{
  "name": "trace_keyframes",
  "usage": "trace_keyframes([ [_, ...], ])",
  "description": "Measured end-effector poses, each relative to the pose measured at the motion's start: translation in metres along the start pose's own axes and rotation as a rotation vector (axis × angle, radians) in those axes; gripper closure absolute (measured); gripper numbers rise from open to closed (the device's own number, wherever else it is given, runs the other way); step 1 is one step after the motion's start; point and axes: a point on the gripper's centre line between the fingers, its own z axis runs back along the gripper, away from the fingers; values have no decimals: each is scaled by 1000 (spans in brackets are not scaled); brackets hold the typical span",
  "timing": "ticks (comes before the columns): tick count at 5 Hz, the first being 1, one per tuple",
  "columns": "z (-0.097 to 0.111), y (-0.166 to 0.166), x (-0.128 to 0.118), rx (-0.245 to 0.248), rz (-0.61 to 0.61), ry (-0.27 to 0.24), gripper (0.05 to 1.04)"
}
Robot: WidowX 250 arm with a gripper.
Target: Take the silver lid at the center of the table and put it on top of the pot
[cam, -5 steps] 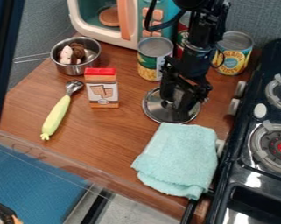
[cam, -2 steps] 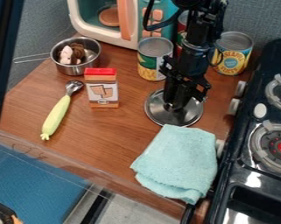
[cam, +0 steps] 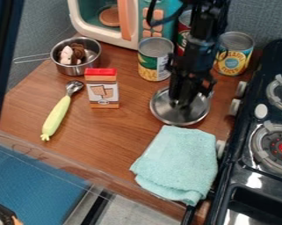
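The black gripper (cam: 182,102) hangs down over the silver lid, its tips at the lid's knob and looking closed on it. The round silver lid (cam: 173,115) is right of the table's middle, just behind the teal cloth; its centre and back part are hidden behind the gripper. At the back left stands the small silver pot (cam: 76,69), uncovered, with brown and pinkish-white items inside and its wire handle pointing left.
An orange-and-white box (cam: 102,90) with a red top stands between pot and lid. Cans (cam: 153,66) stand behind the lid, before a toy microwave (cam: 102,37). A green-handled scoop (cam: 56,115) lies left, a teal cloth (cam: 178,165) in front, a stove (cam: 248,176) at right.
The lid has shifted a little to the right together with the gripper, whose fingers have drawn together around its knob. The cloth's near edge has moved slightly toward the front.
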Motion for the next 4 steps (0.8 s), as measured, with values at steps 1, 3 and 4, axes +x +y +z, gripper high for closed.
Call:
trace_keyframes([
  [1, 43, -1, -3, 10, -3, -69, 815],
  [3, 116, 10, -25, 52, 69, -170, 815],
  [4, 128, 37, -40, 6, 135, -169, 815],
])
